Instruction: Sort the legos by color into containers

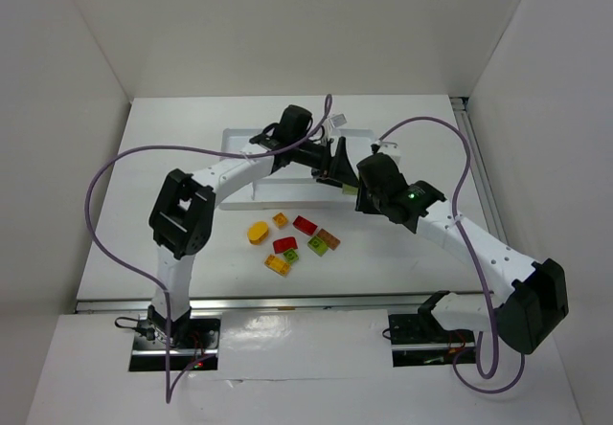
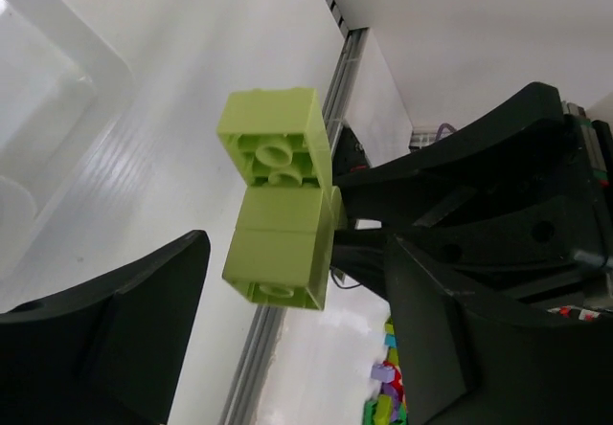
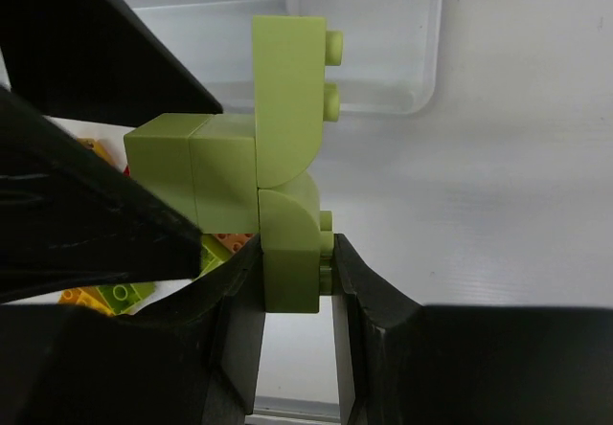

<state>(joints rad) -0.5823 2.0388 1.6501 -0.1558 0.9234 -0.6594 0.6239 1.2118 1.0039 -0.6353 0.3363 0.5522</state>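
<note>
My right gripper [image 3: 292, 274] is shut on the lowest brick of a cluster of joined pale green legos [image 3: 287, 157], held in the air by the front edge of the white tray [image 1: 239, 139]. In the top view it [image 1: 343, 184] meets my left gripper [image 1: 332, 162] there. My left gripper [image 2: 292, 253] is open, its fingers on either side of the pale green cluster [image 2: 278, 205] without touching it. On the table lie a yellow oval piece [image 1: 257, 232], red bricks [image 1: 305, 224], a bright green brick [image 1: 314, 245], a brown brick [image 1: 329, 239] and a yellow brick [image 1: 278, 264].
The tray's compartments show in the right wrist view [image 3: 383, 23] and the left wrist view [image 2: 57, 90]. A heap of mixed coloured bricks [image 2: 388, 396] shows past the table's rail. Purple cables loop over both arms.
</note>
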